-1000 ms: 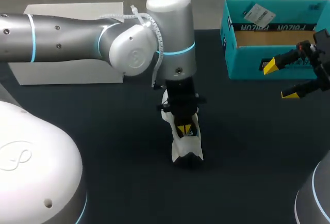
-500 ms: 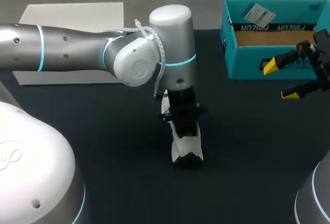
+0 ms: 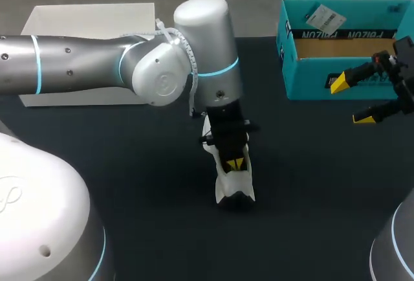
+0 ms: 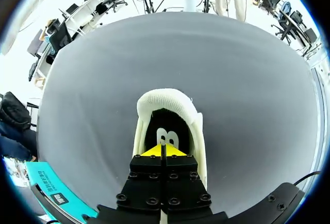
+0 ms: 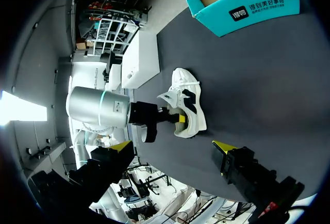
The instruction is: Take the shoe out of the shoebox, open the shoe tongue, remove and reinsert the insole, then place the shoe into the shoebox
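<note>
the white shoe (image 3: pixel 234 182) stood upright on the dark tabletop (image 3: pixel 129 171), near its middle and well apart from the shoebox (image 3: pixel 310 79). the left arm (image 3: pixel 97 67) came in from the left side and bent down over the shoe, so that the left tool (image 3: pixel 234 163) sat in the shoe's opening. in the left wrist view its two yellow tips were pressed together with no gap, pointing down into the shoe just above the dark insole (image 4: pixel 153 127), which lay inside and bore a pale mark; nothing could be seen pinched between the tips, and whether they touched the insole could not be told. the padded heel collar curved round ahead of the tips. the right tool (image 3: pixel 351 101) hung at the right edge of the tabletop, in front of the shoebox's near wall, with its fingers spread wide and nothing between them. the shoebox was teal, open on top, with a brown inside and a small paper tag (image 3: pixel 322 17) at its far wall. a white box (image 3: pixel 90 19) lay at the far left of the tabletop, partly behind the left arm.
</note>
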Robot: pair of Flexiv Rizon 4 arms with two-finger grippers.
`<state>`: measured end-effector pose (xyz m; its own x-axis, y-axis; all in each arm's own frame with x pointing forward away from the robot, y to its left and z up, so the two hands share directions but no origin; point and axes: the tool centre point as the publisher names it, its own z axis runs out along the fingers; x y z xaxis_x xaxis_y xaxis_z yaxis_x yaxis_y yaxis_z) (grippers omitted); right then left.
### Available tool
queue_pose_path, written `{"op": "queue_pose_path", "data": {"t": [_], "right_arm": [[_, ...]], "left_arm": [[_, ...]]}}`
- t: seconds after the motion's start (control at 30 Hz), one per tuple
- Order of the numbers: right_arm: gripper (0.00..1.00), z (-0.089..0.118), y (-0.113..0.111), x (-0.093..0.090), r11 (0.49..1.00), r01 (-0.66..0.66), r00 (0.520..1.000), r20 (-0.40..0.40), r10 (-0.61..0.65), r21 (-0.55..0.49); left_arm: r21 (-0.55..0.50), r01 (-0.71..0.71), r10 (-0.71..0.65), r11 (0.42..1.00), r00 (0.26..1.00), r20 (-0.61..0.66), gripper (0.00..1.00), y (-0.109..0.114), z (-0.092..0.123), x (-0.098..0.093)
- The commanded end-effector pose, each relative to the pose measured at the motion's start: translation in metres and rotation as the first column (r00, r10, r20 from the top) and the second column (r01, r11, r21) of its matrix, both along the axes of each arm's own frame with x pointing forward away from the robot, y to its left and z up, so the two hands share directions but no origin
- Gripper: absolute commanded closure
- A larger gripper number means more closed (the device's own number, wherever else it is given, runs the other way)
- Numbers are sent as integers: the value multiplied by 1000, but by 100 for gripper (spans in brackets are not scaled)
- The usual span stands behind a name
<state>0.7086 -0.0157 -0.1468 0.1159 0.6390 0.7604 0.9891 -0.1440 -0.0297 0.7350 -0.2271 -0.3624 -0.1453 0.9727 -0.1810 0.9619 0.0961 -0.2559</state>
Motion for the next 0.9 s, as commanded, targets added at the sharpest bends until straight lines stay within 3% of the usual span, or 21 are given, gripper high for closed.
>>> {"op": "queue_pose_path", "data": {"t": [0.03, 0.27, 0.6, 0.9], "right_arm": [[0, -1, 0, -1, 1000, 2, 1000, 0, -2, -2], [0, -1, 0, -1, 1000, 2, 1000, 0, -2, -2], [0, -1, 0, -1, 1000, 2, 1000, 0, -2, -2], [0, -1, 0, -1, 1000, 2, 1000, 0, -2, -2]], "left_arm": [[-8, 6, -6, 1000, 1000, -11, 100, 2, -5, -8], [20, 34, -34, 999, 999, -26, 100, -6, -28, -19], [47, 19, -19, 999, 1000, -7, 100, 0, -40, -18], [17, -1, 0, 1000, 998, 57, 100, 9, -10, -7]]}}
